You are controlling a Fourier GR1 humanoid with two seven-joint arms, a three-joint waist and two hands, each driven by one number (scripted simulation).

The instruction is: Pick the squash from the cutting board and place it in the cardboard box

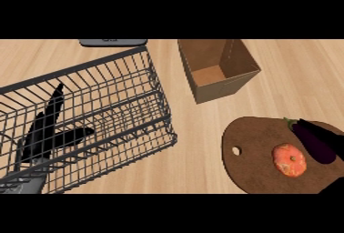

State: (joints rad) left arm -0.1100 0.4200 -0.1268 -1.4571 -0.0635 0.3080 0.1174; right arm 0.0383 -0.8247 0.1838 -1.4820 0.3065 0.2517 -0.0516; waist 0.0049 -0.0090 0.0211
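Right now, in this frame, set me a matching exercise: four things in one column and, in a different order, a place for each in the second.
Things:
1. round orange squash
2. long dark purple eggplant
3. open brown cardboard box
4. grey wire basket

Places:
A. the view's left side
B. middle of the dark brown wooden cutting board
C. top centre, beyond the board
D. the board's right part, beside the squash

Pairs: 1-B; 2-D; 3-C; 4-A
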